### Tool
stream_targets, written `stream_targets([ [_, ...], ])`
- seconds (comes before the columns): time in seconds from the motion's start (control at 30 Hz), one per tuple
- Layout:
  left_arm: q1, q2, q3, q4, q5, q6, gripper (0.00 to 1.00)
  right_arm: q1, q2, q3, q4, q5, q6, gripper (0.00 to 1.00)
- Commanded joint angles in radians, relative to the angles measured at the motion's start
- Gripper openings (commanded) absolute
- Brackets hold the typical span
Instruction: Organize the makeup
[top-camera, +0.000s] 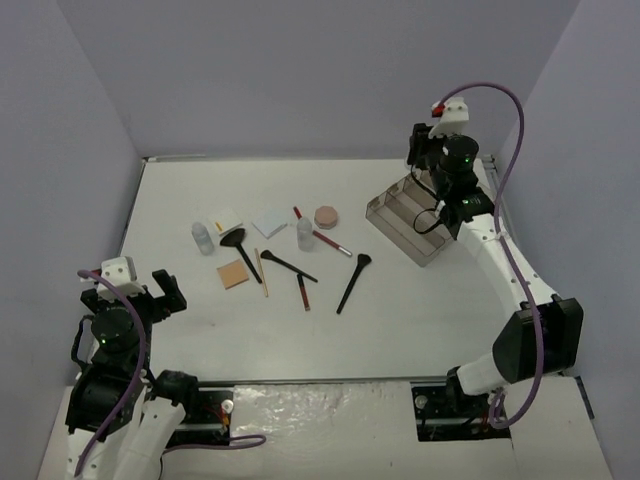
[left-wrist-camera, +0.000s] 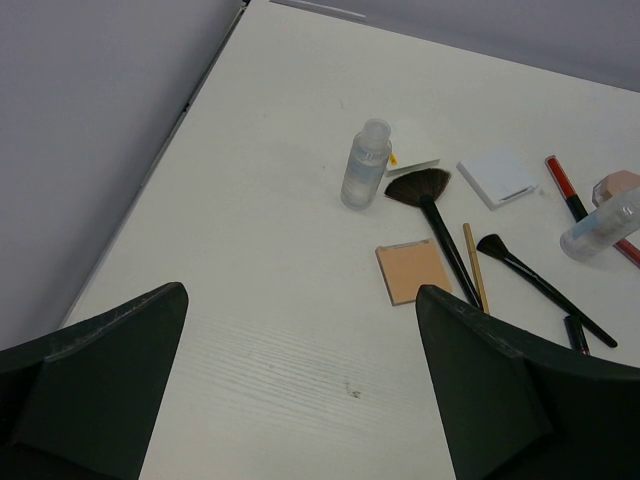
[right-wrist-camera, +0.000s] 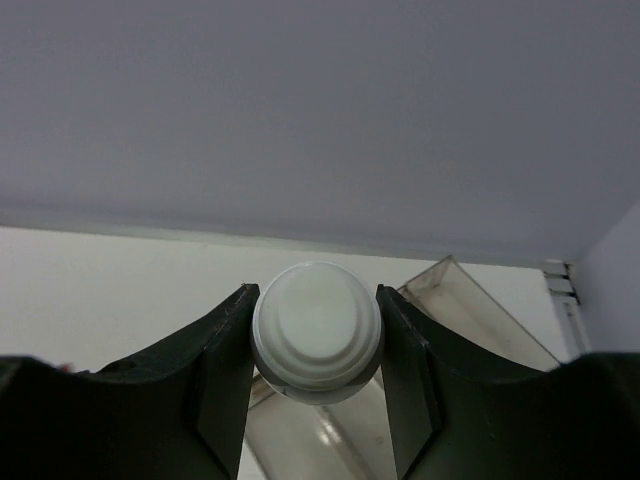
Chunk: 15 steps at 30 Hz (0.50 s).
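My right gripper (right-wrist-camera: 316, 335) is shut on a white-capped bottle (right-wrist-camera: 316, 320), seen cap-on, held over the smoky clear tray (right-wrist-camera: 480, 310). In the top view that gripper (top-camera: 428, 172) hangs above the tray's (top-camera: 398, 236) far end, and the held bottle is hidden there. Loose makeup lies mid-table: two clear bottles (top-camera: 203, 237) (top-camera: 305, 233), a pink compact (top-camera: 326, 216), a tan pad (top-camera: 233, 273), a white pad (top-camera: 226, 222), a pale-blue pad (top-camera: 270, 222), black brushes (top-camera: 353, 282) and a red pencil (top-camera: 322, 237). My left gripper (top-camera: 150, 292) is open and empty at the near left.
In the left wrist view a bottle (left-wrist-camera: 365, 165), a fan brush (left-wrist-camera: 420, 187), the tan pad (left-wrist-camera: 413, 271) and a wooden pencil (left-wrist-camera: 474, 265) lie ahead of the open fingers (left-wrist-camera: 500, 390). Grey walls enclose the table on three sides.
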Motion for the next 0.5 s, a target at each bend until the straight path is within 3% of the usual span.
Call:
stream_targets([
  [0.0,0.01,0.032,0.019,0.065,0.002,-0.003,0.97,-0.147,0.138,0.113,0.137,-0.01,0.038,0.0],
  [0.2,0.009,0.03,0.019,0.068,0.011,-0.002,0.97,-0.242,0.356,0.265,0.193,-0.029,0.042,0.0],
  [0.47,0.01,0.045,0.015,0.082,0.032,0.001,0.97,-0.304,0.593,0.524,0.095,-0.067,0.026,0.0],
])
